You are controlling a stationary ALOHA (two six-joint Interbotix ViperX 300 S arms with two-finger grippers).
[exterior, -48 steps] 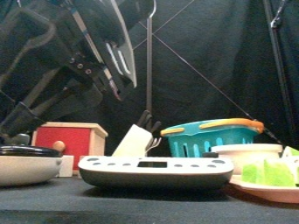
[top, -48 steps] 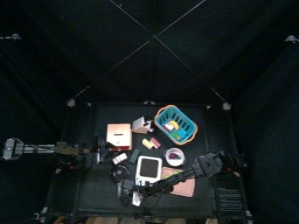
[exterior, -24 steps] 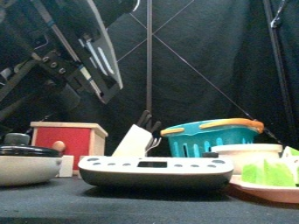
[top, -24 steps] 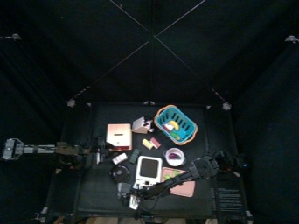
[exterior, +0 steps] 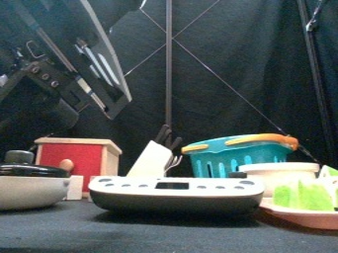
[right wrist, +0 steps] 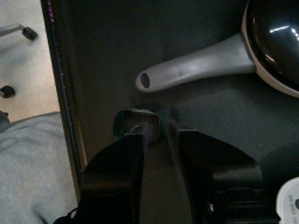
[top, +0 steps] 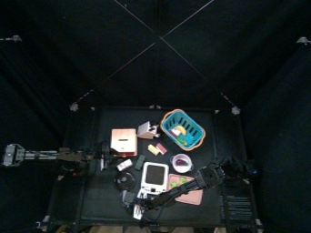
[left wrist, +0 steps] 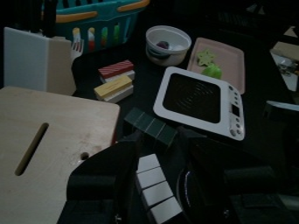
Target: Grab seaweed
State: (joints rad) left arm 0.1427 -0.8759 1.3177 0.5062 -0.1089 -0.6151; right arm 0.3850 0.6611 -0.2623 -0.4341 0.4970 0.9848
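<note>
Right gripper (right wrist: 160, 133), mine, pointing down near the table's (right wrist: 117, 52) front edge. Jaws stand well apart, nothing between them, no hold on anything.

Just past my fingertips (right wrist: 132, 133) lies a small dark flat piece (right wrist: 142, 121). I take it for the seaweed, though it is too small and dark to be sure. It lies flat on the table close to the edge. It is not centred in my gap but sits toward one finger and is partly covered by that tip. Its outline looks roughly square, so I can read no clear long axis. As I judge it, the closing line matters less than getting the piece centred between the jaws.

Just beyond the piece is the holed end of the grey pan handle (right wrist: 193, 68), near it but apart. The handle runs away from me to the pan (right wrist: 278, 44). There is little room on that side, and a jaw drifting that way would meet the handle first.

Off the table edge, to the side, I can see a person's grey clothing (right wrist: 30, 166).

From above, my gripper (top: 138, 209) is at the front of the table, across the middle. The left arm (top: 91, 159) rests at the table's left side, well apart from the piece. I am the nearer one, and the grab falls to me.
</note>
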